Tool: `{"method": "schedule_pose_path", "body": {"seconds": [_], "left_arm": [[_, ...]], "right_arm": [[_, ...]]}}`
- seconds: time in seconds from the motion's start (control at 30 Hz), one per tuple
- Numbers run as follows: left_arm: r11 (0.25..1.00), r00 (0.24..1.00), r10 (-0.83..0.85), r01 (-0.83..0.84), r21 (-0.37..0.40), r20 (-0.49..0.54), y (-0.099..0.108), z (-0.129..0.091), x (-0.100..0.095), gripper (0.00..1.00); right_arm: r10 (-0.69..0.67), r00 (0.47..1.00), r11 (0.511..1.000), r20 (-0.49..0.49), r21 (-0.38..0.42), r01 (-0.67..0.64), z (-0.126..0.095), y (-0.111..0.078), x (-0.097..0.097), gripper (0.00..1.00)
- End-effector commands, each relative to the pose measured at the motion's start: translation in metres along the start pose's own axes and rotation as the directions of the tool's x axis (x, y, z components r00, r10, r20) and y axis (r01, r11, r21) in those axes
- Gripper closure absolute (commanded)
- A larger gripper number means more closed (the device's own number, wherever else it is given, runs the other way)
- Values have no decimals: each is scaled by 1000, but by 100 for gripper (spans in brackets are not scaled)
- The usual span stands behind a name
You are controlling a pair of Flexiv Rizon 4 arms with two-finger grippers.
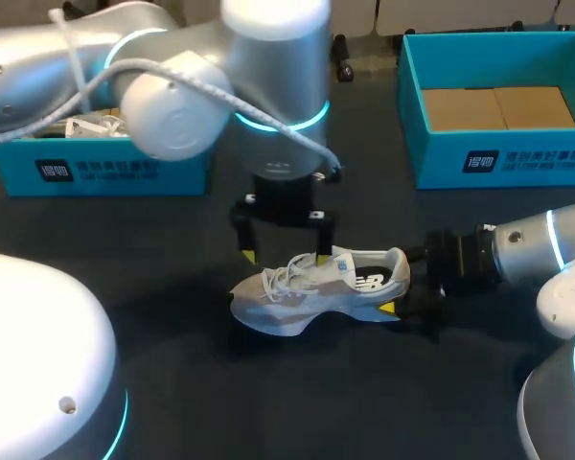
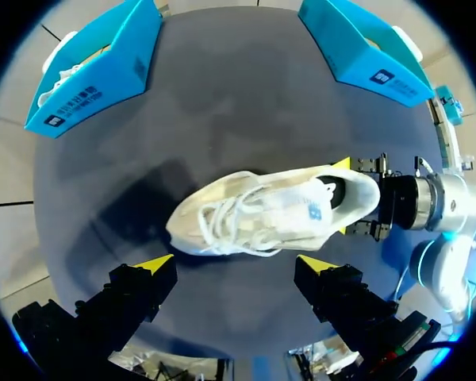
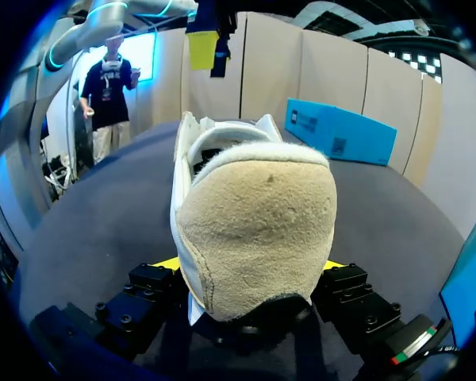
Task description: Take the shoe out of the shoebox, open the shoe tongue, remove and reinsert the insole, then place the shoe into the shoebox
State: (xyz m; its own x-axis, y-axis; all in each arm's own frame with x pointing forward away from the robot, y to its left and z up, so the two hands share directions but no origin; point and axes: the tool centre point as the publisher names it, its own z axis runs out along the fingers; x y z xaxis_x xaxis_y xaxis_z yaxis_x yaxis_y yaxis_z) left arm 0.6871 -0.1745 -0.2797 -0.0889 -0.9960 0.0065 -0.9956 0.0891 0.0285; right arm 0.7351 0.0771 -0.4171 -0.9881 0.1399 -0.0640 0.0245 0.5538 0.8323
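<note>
While right gripper point(image 1: 405, 284) clamps the shoe point(image 1: 316, 290) by its heel, left gripper point(image 1: 284, 255) hangs wide open above the laces point(image 1: 286, 278).

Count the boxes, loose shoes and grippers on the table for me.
Boxes: 2 (left box, right box)
Loose shoes: 1 (shoe)
Grippers: 2 (left gripper, right gripper)
Total: 5
</note>
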Motion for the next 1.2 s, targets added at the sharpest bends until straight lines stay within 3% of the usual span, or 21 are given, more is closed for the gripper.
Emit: {"method": "schedule_pose_path", "body": {"seconds": [0.03, 0.57, 1.2], "left_arm": [[1000, 997, -11, 13, -20, 77, -5, 5, 26, 0], [999, 992, -31, 31, -5, 122, -15, 22, 61, 0], [997, 978, -72, 73, 3, 196, -30, 51, 76, 0]], "right_arm": [[0, 1000, 1000, 2, 2, 0, 2, -1, 0, 100], [0, 1000, 1000, 2, 2, 0, 2, -1, 0, 100], [0, 1000, 1000, 2, 2, 0, 2, -1, 0, 100]]}}
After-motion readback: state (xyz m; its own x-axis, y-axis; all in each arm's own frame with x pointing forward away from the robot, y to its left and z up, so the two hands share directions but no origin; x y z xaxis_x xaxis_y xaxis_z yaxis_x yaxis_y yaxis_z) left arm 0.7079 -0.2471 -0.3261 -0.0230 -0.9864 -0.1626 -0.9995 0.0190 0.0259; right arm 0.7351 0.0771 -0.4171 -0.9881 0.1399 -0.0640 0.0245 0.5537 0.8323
